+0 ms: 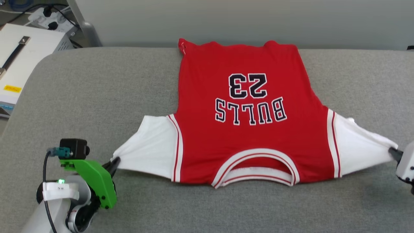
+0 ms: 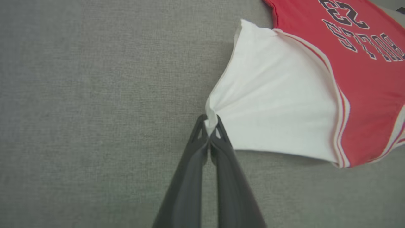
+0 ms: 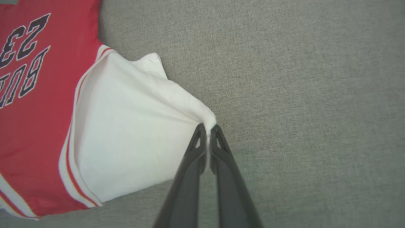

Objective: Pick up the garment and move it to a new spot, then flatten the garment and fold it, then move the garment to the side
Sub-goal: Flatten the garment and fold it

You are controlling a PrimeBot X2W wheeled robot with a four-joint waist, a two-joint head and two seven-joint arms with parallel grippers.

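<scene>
Left hand (image 2: 208,119) clamped on garment (image 1: 249,139) sleeve, right hand (image 3: 208,128) likewise, wrist view plain, head view seemingly cropped.

Bright even light, soft shadows, sharp

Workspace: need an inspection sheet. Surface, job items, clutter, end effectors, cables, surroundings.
Surface: grey fabric-covered table, no stains seen.
Job's things: garment lies flat, lettering up, collar nearest the robot, white sleeves pulled outward.
Clutter: nothing seen.
End effectors: left end effector shut on a sleeve tip; right end effector shut on the other.
Cables: power strip with black plugs, far left, off the table.
Surroundings: white case at left; pale wall behind.
</scene>
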